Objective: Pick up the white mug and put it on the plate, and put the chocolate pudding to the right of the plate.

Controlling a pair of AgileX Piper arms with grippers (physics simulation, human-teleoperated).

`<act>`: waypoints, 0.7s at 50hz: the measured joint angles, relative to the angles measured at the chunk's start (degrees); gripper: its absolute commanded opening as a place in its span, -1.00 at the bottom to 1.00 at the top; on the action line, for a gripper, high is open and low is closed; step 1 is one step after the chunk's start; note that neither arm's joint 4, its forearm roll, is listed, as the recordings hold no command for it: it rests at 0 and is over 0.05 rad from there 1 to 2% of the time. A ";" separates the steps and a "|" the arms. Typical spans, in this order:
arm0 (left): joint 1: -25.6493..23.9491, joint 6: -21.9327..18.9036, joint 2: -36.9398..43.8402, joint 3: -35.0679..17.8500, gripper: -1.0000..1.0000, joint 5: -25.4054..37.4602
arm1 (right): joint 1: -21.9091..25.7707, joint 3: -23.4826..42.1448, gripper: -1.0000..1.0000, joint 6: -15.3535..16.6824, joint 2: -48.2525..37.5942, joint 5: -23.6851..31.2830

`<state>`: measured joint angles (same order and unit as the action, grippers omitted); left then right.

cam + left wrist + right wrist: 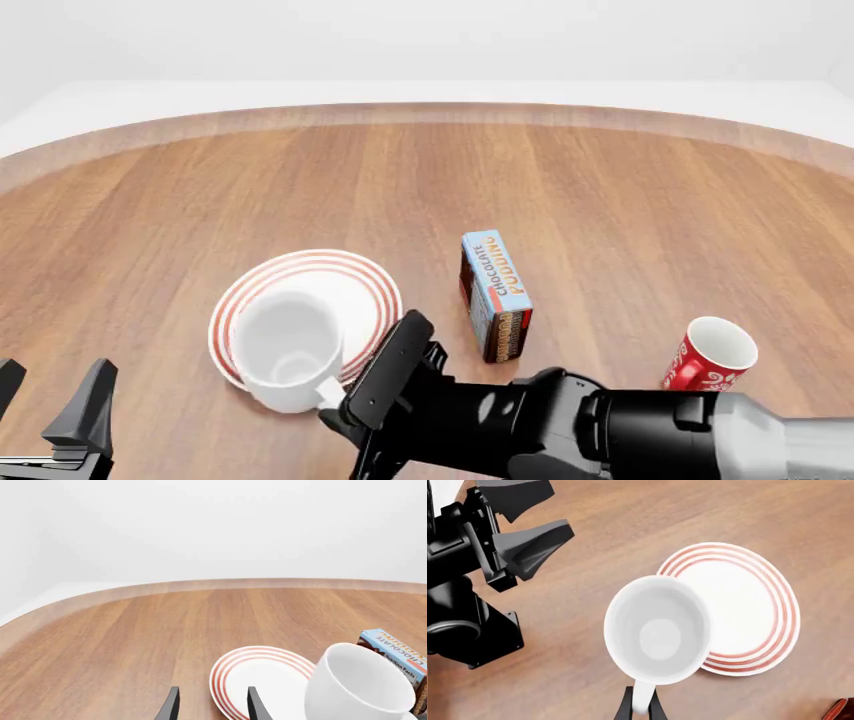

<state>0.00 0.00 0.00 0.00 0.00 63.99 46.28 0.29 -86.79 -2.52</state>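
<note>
Your left tool (54,405) waits empty at the worktop's near left corner, fingers spread. The mug (287,345) overhangs the plate's (367,280) near edge; your right tool (639,707) is closed on its handle. Carry it farther from the near edge, over the plate's centre, then lower level. The pudding (495,293) lies beside the plate, on the side of the worktop's right edge.

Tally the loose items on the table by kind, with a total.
Mugs: 2, the white mug and a red mug
Plates: 1, the plate
Boxes: 1, the chocolate pudding
Total: 4
</note>
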 measured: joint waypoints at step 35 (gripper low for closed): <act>0.00 0.00 0.00 0.00 1.00 0.00 | -4.62 5.30 -1.00 1.36 -1.40 0.21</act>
<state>0.00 0.00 0.00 0.00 0.00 59.37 51.58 1.65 -88.19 -2.31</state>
